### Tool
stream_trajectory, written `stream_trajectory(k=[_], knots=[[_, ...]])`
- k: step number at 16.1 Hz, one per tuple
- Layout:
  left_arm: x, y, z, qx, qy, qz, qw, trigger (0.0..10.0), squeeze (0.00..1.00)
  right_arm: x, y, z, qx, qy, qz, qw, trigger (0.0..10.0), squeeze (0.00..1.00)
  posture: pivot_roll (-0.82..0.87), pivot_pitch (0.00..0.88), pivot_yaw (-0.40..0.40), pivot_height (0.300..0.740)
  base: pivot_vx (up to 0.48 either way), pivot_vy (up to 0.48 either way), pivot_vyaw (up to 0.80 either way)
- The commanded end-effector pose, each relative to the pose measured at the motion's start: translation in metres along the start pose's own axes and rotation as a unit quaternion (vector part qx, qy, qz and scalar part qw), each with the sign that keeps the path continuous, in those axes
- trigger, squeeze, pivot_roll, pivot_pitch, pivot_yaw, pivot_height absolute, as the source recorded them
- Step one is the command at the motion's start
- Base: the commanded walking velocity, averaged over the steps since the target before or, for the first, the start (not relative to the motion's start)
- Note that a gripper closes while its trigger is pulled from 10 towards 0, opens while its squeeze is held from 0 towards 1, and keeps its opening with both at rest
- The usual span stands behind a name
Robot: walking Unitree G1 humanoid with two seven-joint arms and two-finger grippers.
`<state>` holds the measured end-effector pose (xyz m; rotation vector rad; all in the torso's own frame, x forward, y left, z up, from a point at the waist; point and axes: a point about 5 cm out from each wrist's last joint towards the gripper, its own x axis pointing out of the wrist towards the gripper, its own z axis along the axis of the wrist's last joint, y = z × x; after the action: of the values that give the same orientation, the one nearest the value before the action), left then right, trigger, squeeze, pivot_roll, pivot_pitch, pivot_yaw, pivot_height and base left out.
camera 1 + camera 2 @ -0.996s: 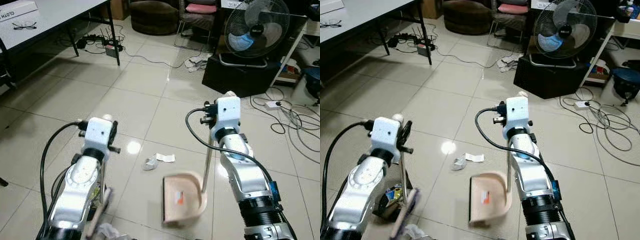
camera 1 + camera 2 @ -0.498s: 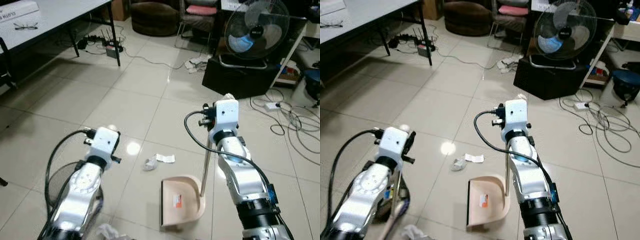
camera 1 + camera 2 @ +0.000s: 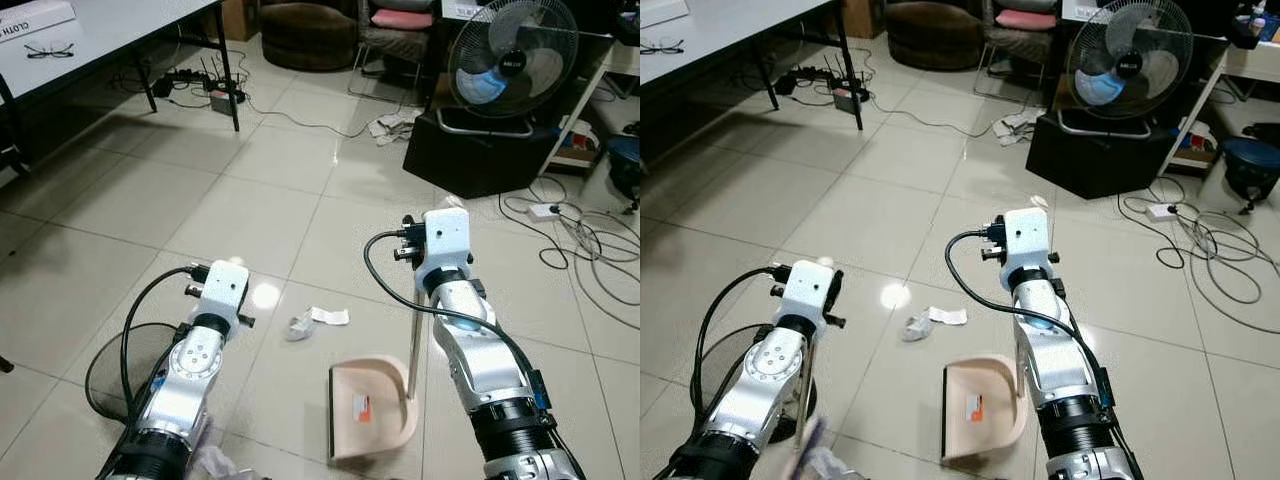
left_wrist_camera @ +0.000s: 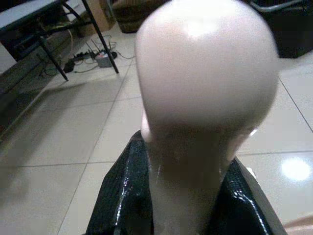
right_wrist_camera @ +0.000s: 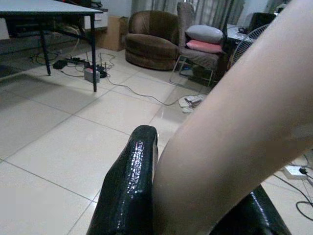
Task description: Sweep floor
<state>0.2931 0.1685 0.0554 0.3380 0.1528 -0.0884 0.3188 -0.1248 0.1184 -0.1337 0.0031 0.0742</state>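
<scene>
A beige dustpan (image 3: 370,410) rests on the tiled floor, its upright handle (image 3: 412,340) running up to my right wrist. My right gripper (image 5: 190,200) is shut on that handle's cream top. A crumpled paper scrap (image 3: 298,326) and a flat white slip (image 3: 330,316) lie just beyond the pan's left front. My left gripper (image 4: 188,161) is shut on the rounded cream end of the broom handle (image 3: 802,400), whose blurred brush (image 3: 810,455) sits low by my left arm.
A dark round bin (image 3: 115,365) stands left of my left arm. Ahead are a black table leg (image 3: 228,70), a power strip (image 3: 225,98) with cables, a fan (image 3: 512,55) on a black box (image 3: 480,150), and loose cords (image 3: 590,240) at the right.
My left arm has dropped lower and swung toward the middle with the broom. The dustpan has shifted slightly right under my right arm. The paper scraps lie where they were.
</scene>
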Motion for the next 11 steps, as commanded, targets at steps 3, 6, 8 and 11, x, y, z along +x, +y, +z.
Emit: stream_trajectory(k=[3, 6, 8, 11], knots=[[0.001, 0.005, 0.0, 0.011, -0.017, 0.031, 0.999, 10.0, 0.0, 0.0, 0.0, 0.011, 0.01, -0.045, 0.005, 0.999, 10.0, 0.0, -0.1, 0.15, -0.024, 0.74, 0.0, 0.0, 0.0], [0.001, 0.003, -0.008, 0.006, -0.002, 0.043, 0.999, 10.0, 0.0, 0.005, 0.0, -0.004, -0.002, -0.039, 0.019, 0.999, 10.0, 0.0, -0.09, 0.193, 0.009, 0.74, 0.0, 0.0, 0.0], [0.004, 0.001, -0.003, -0.015, -0.007, 0.054, 0.998, 10.0, 0.0, 0.015, -0.002, -0.005, 0.01, -0.043, 0.011, 0.999, 10.0, 0.0, -0.06, 0.248, 0.009, 0.74, 0.0, 0.0, 0.0], [0.016, 0.001, 0.01, -0.056, -0.009, 0.102, 0.993, 10.0, 0.0, 0.019, 0.015, -0.011, -0.001, -0.044, 0.038, 0.998, 10.0, 0.0, -0.03, 0.271, 0.034, 0.74, 0.0, 0.0, 0.0]])
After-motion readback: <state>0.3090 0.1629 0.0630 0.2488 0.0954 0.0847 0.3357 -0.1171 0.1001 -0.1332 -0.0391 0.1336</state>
